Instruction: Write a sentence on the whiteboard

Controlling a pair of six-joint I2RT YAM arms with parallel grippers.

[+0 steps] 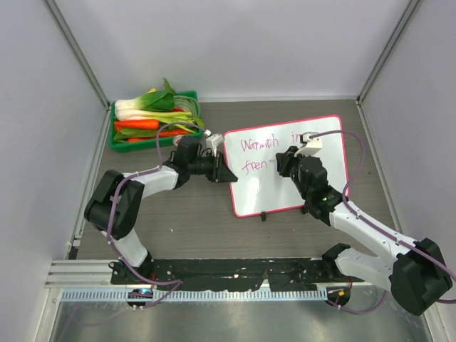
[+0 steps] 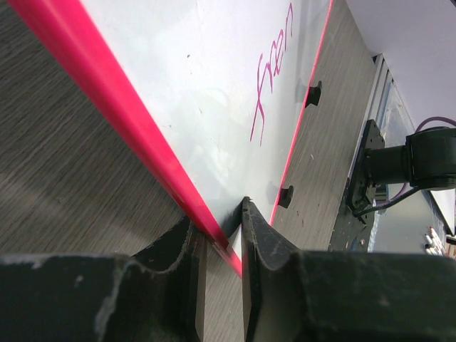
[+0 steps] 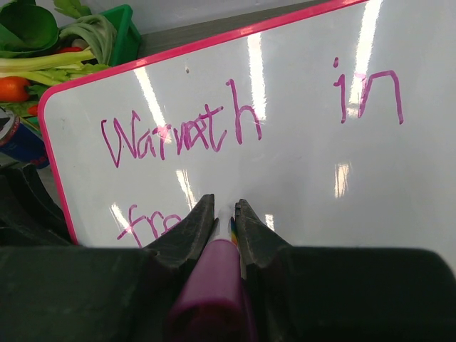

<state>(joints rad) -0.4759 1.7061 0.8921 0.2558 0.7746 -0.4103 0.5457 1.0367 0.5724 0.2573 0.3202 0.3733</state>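
Right wrist: right gripper (image 3: 224, 208) pinches a magenta marker (image 3: 212, 285), tip at the whiteboard (image 3: 306, 192) by line 2 of the sentence (image 3: 178, 135); left gripper (image 2: 222, 226) clamps the board's pink frame (image 2: 107, 107)

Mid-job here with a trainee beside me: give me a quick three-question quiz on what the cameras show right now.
1. True or false: the left claw is shut on the whiteboard's pink frame.
2. The right claw holds: A) a magenta marker, B) an eraser, C) nothing.
3. Fill in: the sentence's top line ends with the word ____.
Key: 1 true; 2 A; 3 in.
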